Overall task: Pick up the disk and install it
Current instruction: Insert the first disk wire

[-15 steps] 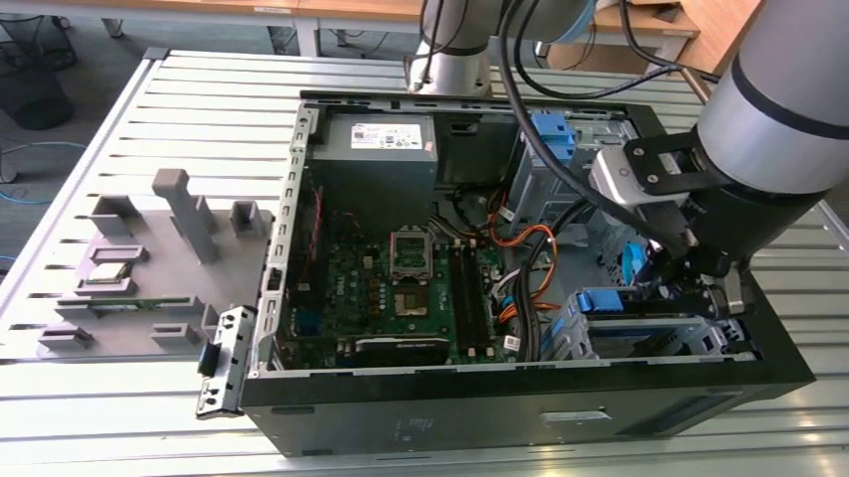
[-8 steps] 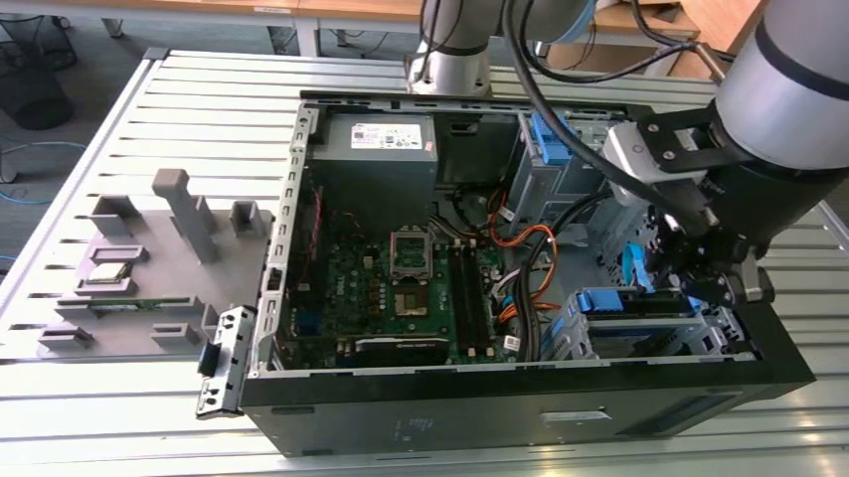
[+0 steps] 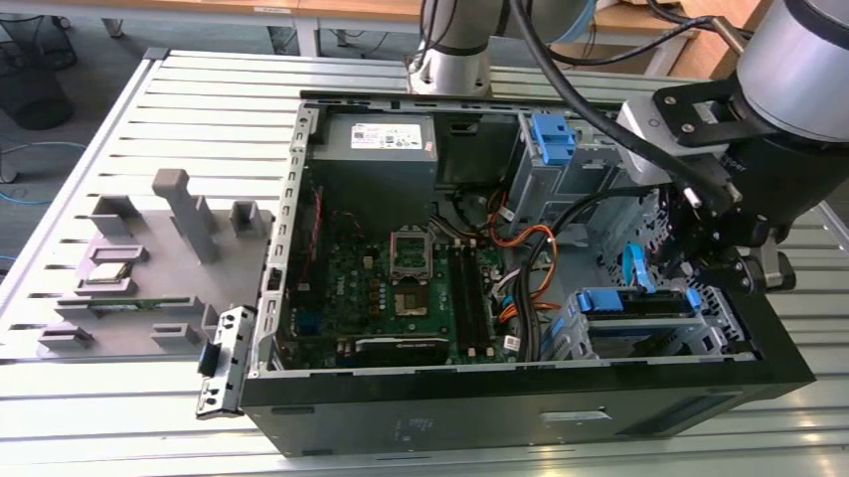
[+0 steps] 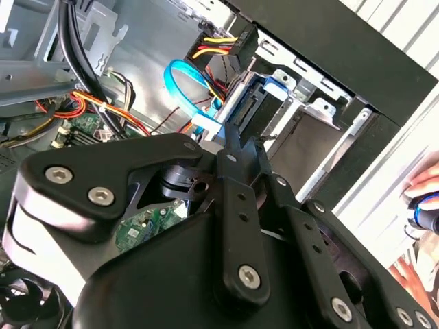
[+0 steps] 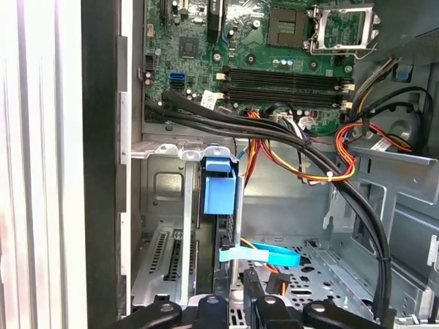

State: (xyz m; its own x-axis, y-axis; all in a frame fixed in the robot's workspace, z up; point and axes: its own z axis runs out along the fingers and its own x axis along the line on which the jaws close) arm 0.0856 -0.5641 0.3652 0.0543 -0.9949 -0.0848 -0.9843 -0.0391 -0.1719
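Observation:
The disk (image 3: 634, 303) sits in the drive cage at the front corner of the open computer case (image 3: 531, 407), on the exterior view's right, with its blue bracket rails showing. In the first wrist view the disk (image 5: 219, 188) stands edge-on in the metal cage. My gripper (image 5: 236, 301) is by its near end, part open, not holding the disk. In the exterior view my gripper (image 3: 699, 283) reaches down into that corner from the exterior view's right. The second wrist view shows the gripper (image 4: 240, 140) right at the disk (image 4: 248, 103) in its bay.
A blue data cable (image 5: 260, 255) and thick black cables (image 5: 309, 147) run close by the cage. The motherboard (image 3: 412, 278) and the power-supply box (image 3: 378, 149) fill the case. A bare blue bracket (image 3: 551, 134) sits in the far cage. Grey fixtures (image 3: 146, 258) stand on the table. A hand (image 4: 425, 199) is outside the case.

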